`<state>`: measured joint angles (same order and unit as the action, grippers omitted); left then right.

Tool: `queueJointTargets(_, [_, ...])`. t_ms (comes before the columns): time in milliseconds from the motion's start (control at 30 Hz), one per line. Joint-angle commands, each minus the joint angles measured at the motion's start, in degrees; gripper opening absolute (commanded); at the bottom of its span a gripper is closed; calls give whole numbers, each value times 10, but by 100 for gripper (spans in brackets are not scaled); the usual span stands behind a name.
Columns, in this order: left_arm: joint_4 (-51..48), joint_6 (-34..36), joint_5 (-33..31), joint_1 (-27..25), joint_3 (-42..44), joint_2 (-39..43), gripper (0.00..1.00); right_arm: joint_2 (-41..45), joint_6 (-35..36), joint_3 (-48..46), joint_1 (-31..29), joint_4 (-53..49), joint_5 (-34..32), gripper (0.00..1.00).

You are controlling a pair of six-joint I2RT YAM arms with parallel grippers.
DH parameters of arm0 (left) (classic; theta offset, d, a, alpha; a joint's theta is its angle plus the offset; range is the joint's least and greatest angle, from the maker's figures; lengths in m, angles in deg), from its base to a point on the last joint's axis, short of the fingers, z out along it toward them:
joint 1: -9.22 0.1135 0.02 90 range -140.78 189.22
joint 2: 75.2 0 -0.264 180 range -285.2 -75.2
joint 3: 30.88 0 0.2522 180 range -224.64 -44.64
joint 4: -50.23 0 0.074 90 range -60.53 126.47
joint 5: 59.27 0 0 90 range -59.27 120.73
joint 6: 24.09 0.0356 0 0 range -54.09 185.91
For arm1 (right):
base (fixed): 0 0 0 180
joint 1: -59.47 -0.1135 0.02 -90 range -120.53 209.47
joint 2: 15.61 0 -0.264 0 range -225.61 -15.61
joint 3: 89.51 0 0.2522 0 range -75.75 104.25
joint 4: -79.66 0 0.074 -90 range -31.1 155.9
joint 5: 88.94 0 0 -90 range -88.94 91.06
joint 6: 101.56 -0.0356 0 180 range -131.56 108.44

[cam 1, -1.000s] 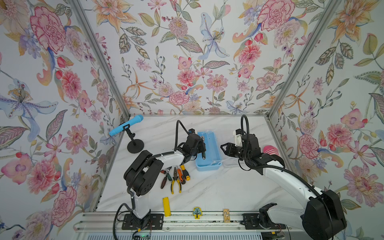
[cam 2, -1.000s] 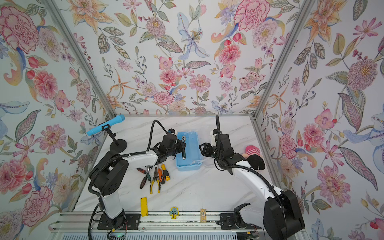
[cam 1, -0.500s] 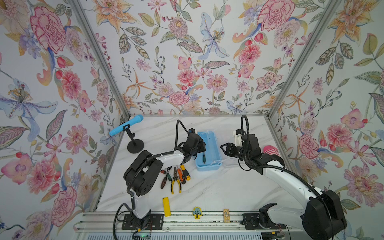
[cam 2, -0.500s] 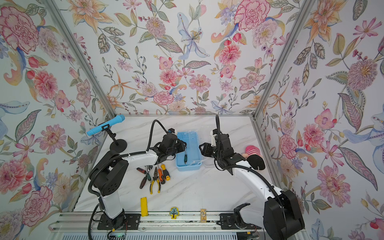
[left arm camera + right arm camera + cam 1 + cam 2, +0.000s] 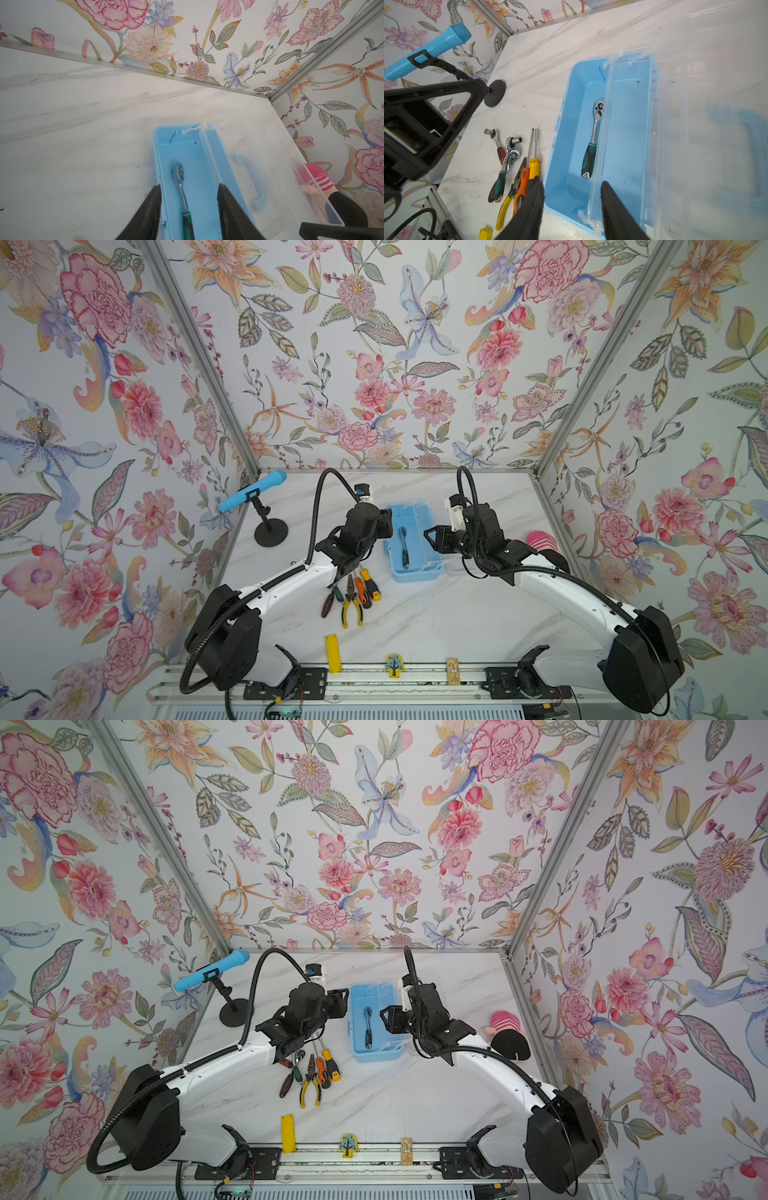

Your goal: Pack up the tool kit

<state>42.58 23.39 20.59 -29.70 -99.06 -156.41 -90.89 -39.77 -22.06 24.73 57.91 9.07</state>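
One wrench (image 5: 405,547) lying in the box (image 5: 417,574) on the tabletop (image 5: 457,614), our left gripper (image 5: 189,185) open above it, holding nothing, our right gripper (image 5: 572,182) part open by the clear lid (image 5: 675,124), pliers (image 5: 352,597) lying outside

Floral wallpaper walls (image 5: 374,364) joined by silver metal corner posts (image 5: 206,364) enclose a white marble-patterned tabletop (image 5: 457,614).

Light-blue box (image 5: 417,574); yellow-handled pliers (image 5: 351,595); floral walls (image 5: 374,364).
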Motion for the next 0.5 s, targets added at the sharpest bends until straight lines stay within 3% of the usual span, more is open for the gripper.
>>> queueJointTargets(0, [-59,6,-47,14,61,38,48,-14,24,18,-20,-20,-36,46])
queueJointTargets(167, [-103,-25,-68,47,147,123,49,-36,25,26,-45,-11,-35,47])
queueJointTargets(267, [-127,-41,-69,72,187,162,49,-57,25,33,-50,-8,-27,52])
queueJointTargets(467, [-107,-53,-54,117,262,200,50,-91,14,36,-50,12,1,54])
